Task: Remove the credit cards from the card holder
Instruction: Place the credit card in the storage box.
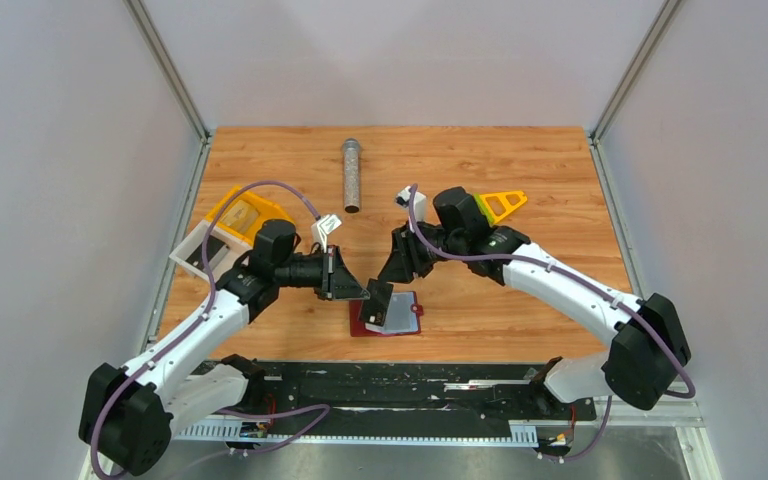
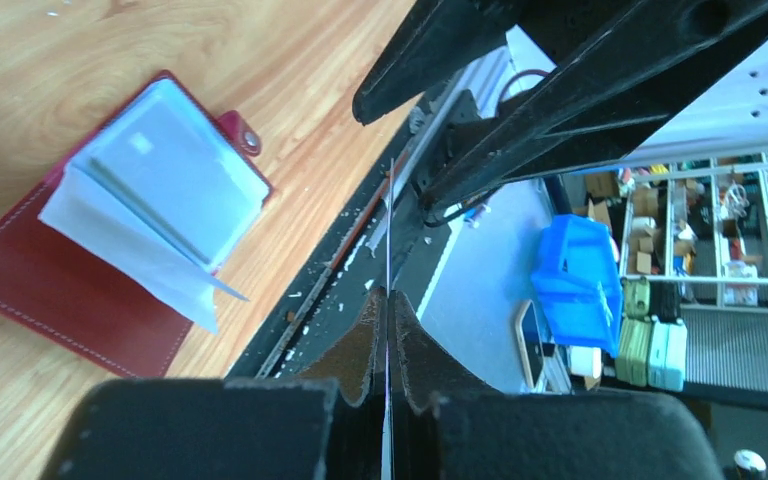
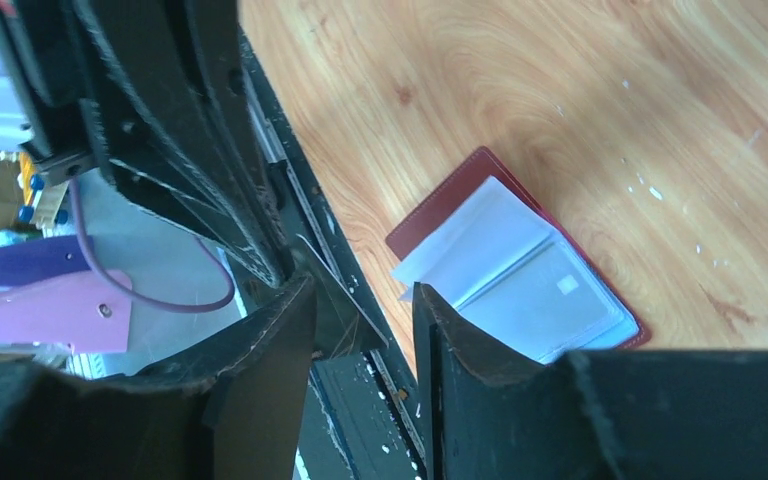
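Observation:
The dark-red card holder (image 1: pixel 368 326) lies open on the wood near the table's front edge, its blue-grey pockets (image 1: pixel 400 311) fanned up. It also shows in the left wrist view (image 2: pixel 60 290) and the right wrist view (image 3: pixel 440 200). A chip shows through one pocket (image 2: pixel 141 143). My left gripper (image 1: pixel 357 288) is shut on a dark grey-black credit card (image 1: pixel 380 299), held well above the holder's left part; the card is edge-on (image 2: pixel 388 230) in its own view. My right gripper (image 1: pixel 398 268) is open, its jaws on either side of that card's corner (image 3: pixel 345 305). No tan-gold card shows.
A metal cylinder (image 1: pixel 351 175) lies at the back centre. A yellow and white tray (image 1: pixel 225 228) sits at the left under the left arm. A yellow-green triangular piece (image 1: pixel 501 205) is behind the right wrist. A black rail (image 1: pixel 410 385) runs along the front edge.

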`<state>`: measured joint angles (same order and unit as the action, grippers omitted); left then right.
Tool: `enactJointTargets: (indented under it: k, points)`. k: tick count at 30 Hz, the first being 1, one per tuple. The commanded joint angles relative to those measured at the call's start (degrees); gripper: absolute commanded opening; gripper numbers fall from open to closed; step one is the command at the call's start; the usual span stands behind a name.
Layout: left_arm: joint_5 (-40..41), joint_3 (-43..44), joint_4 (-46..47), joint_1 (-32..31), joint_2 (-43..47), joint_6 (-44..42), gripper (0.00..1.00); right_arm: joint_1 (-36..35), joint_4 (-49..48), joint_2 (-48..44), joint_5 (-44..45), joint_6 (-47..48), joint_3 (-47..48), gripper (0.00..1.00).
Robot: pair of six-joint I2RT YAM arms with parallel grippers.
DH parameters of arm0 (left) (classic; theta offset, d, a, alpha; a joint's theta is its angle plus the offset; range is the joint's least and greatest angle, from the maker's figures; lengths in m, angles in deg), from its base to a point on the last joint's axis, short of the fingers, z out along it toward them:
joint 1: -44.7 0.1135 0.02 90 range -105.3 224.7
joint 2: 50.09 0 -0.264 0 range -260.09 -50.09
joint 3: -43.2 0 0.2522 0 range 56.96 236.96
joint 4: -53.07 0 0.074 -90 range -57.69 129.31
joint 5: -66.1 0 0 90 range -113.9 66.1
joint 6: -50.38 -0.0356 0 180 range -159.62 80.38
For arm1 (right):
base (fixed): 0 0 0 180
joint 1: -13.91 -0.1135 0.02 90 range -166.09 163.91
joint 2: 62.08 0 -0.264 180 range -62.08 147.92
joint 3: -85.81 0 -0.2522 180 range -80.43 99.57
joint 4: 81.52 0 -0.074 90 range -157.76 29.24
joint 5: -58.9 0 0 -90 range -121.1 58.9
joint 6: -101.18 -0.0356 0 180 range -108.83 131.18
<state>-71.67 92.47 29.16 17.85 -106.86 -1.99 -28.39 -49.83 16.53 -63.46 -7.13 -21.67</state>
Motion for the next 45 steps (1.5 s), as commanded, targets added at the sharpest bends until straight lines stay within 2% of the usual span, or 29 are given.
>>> enactJointTargets:
  k: [1,9,12,14,17,19,20,21,22,23,27,35,38,45]
  points:
    - [-6.17,0.91,3.08,0.1,0.75,0.76,0.0,0.18,1.99,0.06,-6.94,6.53,5.53,0.43]
    - [-7.91,0.44,5.32,0.13,1.23,1.47,0.0,0.12,5.29,3.21,-19.24,11.15,7.09,0.44]
    - [-8.41,0.22,6.36,0.13,1.35,1.79,0.0,0.1,6.8,3.65,-21.31,12.56,7.23,0.43]
    - [-8.69,0.15,6.89,0.13,1.54,2.06,0.0,0.12,7.22,3.31,-21.4,13.01,7.09,0.37]
    - [-8.21,0.37,6.55,0.13,1.72,2.1,0.0,0.27,7.04,2.33,-20.22,12.32,6.98,0.16]
    - [-6.93,0.97,5.14,0.13,1.84,1.79,0.06,0.73,6.41,2.25,-20.35,10.72,7.17,0.09]
    - [-5.68,1.28,4.57,0.13,2.15,1.55,0.17,0.93,6.15,2.27,-19.94,9.1,7.35,0.07]
    - [-4.93,2.41,2.76,0.18,2.71,0.6,0.24,1.1,5.84,2.33,-19.27,7.67,7.64,0.04]
    - [-3.04,3.18,1.45,0.36,3.11,-0.1,0.37,1.35,5.18,2.27,-18.65,5.83,7.84,0.0]
    - [-1.94,5.08,-1.58,0.56,3.96,-1.5,0.44,1.68,3.93,2.02,-18.44,3.66,7.75,0.0]
    - [3.22,8.46,-5.7,1.65,6.74,-1.41,0.54,2.52,-1.63,-0.46,-18.24,-3.14,7.08,0.0]
    - [10.08,8.87,-6.28,3.28,12.76,2.58,0.67,7.79,-6.83,-6.82,-10.19,-14.44,5.77,0.0]
    - [9.5,7.47,-3.08,3.3,13.65,5.14,0.68,8.46,-11.61,-8.97,-7.68,-18.91,3.45,0.0]
    - [5.58,3.15,8.53,3.29,14.04,12.99,0.67,8.47,-23.78,-10.39,-9.2,-28.02,-1.2,0.0]
